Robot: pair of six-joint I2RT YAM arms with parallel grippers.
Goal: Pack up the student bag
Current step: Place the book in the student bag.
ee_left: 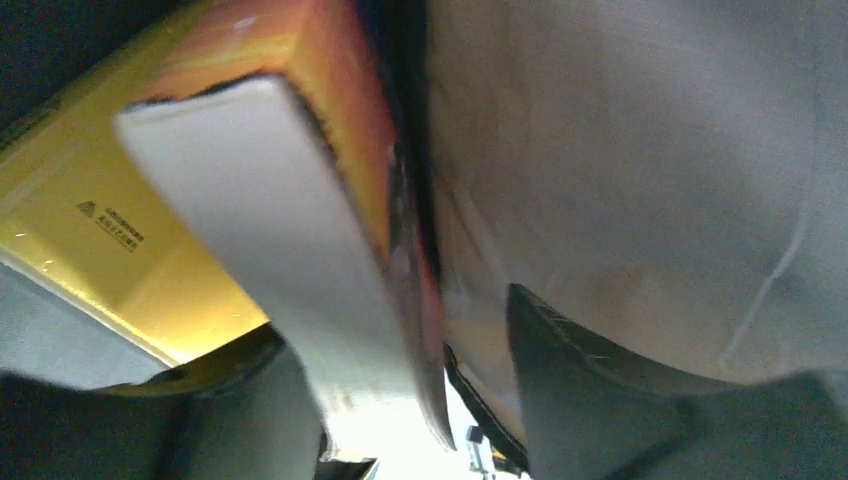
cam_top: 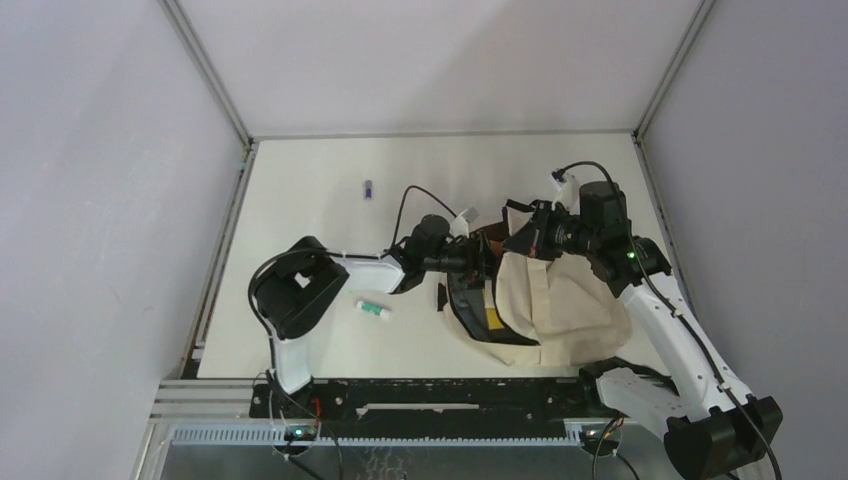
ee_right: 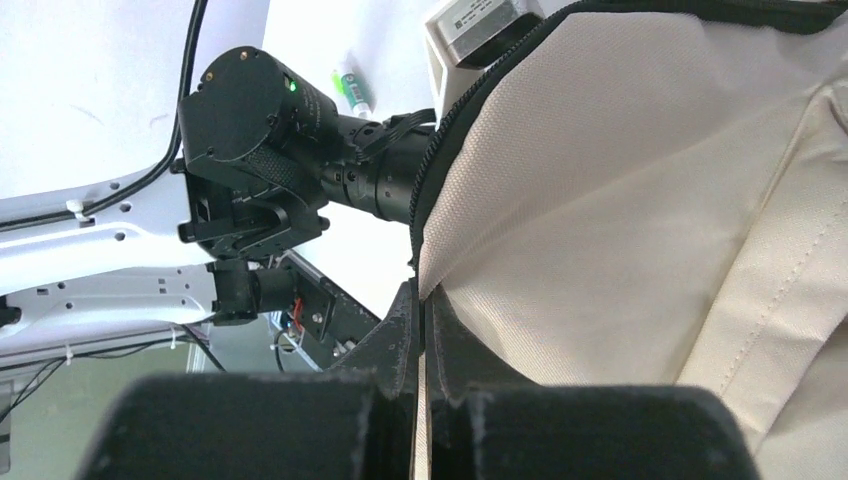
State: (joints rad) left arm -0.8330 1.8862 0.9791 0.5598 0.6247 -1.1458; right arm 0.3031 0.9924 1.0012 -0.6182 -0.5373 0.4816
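Observation:
The student bag (cam_top: 560, 300), beige canvas with black zip trim, lies at the right of the table with its mouth held open toward the left. My right gripper (cam_top: 525, 240) is shut on the bag's upper rim; in the right wrist view its fingers (ee_right: 422, 300) pinch the beige fabric (ee_right: 620, 200) beside the zip. My left gripper (cam_top: 480, 262) reaches into the mouth. In the left wrist view a book (ee_left: 290, 250) with an orange cover and white page edges stands between its spread fingers (ee_left: 395, 330), with light showing between book and right finger. A yellow cover (ee_left: 110, 230) lies beside it.
A green and white tube (cam_top: 372, 309) lies on the table left of the bag, also seen as the tube (ee_right: 352, 88) past the left arm (ee_right: 270, 130). A small purple item (cam_top: 368, 189) sits farther back. White walls enclose the table.

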